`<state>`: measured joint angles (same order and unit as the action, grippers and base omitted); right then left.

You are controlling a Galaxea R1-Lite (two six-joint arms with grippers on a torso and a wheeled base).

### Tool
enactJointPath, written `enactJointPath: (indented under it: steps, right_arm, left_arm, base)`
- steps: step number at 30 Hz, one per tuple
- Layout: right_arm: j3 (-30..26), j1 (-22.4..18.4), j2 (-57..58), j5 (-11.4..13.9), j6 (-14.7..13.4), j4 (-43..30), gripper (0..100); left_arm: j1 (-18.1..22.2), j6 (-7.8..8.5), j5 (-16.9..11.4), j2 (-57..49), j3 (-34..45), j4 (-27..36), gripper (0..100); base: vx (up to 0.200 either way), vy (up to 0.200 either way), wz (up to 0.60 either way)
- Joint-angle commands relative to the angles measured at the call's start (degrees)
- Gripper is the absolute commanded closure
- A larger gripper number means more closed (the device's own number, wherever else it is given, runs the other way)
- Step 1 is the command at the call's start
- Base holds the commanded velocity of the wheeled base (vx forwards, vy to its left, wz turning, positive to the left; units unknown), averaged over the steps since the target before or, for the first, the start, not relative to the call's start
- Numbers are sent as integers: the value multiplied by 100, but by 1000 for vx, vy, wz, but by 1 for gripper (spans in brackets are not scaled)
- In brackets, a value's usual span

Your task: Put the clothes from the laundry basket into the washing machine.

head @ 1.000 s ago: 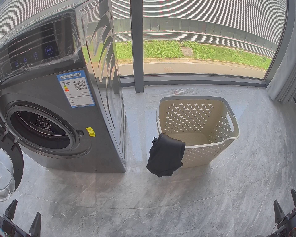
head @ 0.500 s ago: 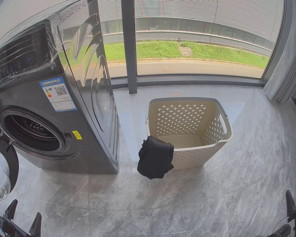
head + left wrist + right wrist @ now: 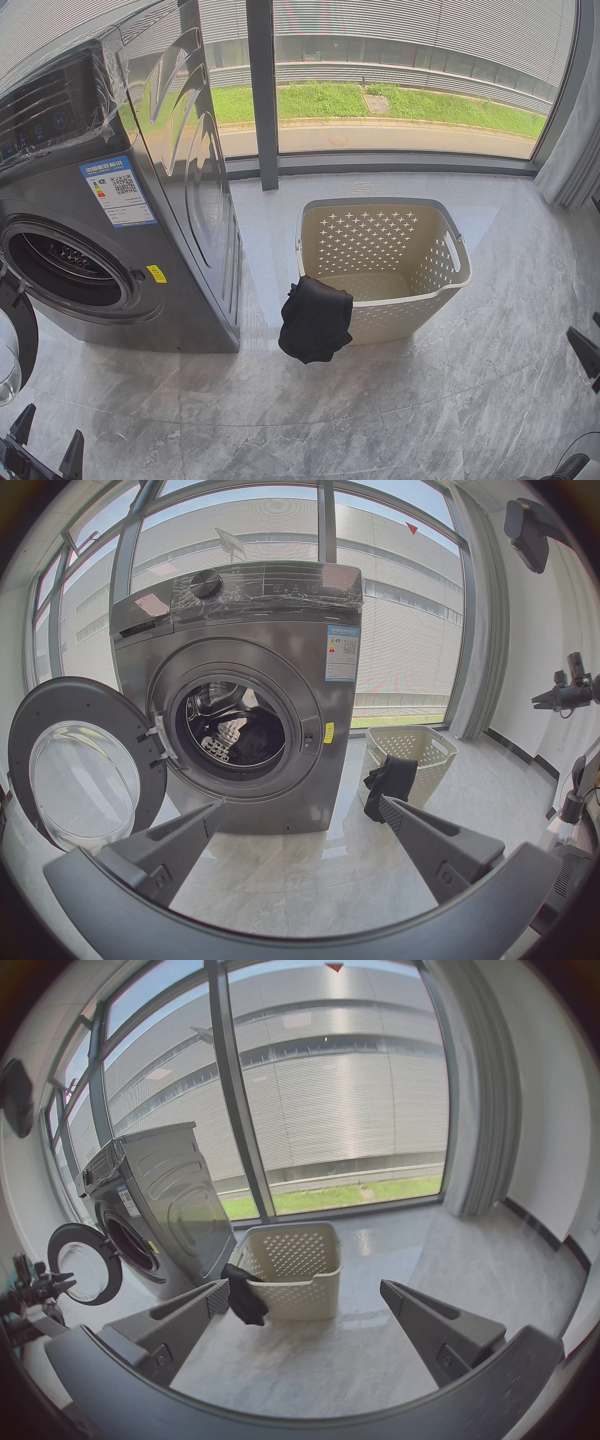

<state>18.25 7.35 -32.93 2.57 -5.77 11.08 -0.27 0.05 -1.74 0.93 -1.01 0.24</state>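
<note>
The grey washing machine (image 3: 144,262) stands at the left with its round door (image 3: 15,337) swung open. Dark clothes (image 3: 250,739) lie inside the drum. To its right, a cream laundry basket (image 3: 406,299) sits on the floor. A black garment (image 3: 315,322) hangs over the basket's near left corner, mostly on the outside. My left gripper (image 3: 47,437) is low at the near left, open and empty, facing the machine (image 3: 250,642). My right gripper (image 3: 303,1285) is open and empty, well short of the basket (image 3: 294,1272), at the right edge in the head view.
A glass wall with a dark pillar (image 3: 262,94) runs behind the machine and basket. A grey curtain (image 3: 572,162) hangs at the far right. Bare marble floor (image 3: 350,412) lies between me and the basket. The open door juts out at the near left.
The head camera turned a little, shifting the whole scene leftward. My right gripper has risen along the right edge of the head view. The left gripper and the garment have not moved.
</note>
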Motion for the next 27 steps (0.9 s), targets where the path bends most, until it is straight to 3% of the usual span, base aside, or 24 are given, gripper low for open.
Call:
enactJointPath:
  steps: [1,4,7,10,20,24,27]
  right_arm:
    - [214,1541,-2877,-99,-715,1089,0]
    - [355,1990,-3282,-345,-1032,1177,0]
    - [513,2367,-3703,-407,-1348,1353,0]
    - [583,2447,-4029,-398,-1392,1502,0]
    - [654,2745,-5681,-442,-1357,3049,0]
    - [706,2877,-5989,-547,-1339,3225,0]
    - [785,2956,-6120,-644,-1339,3234,0]
  left_arm:
    - [0,-40,-1,-84,92,2,0]
    - [0,-31,-1,-84,92,2,0]
    - [0,-31,-1,-75,92,2,0]
    - [0,-31,-1,-84,92,2,0]
    - [0,4,-1,-84,92,2,0]
    - [0,-5,-1,-84,92,2,0]
    - [0,-5,-1,-84,92,2,0]
  base:
    - [0,-200,0]
    - [0,-200,0]
    - [0,-133,0]
    - [0,0,0]
    - [0,0,0]
    - [0,0,0]
    - [200,0,0]
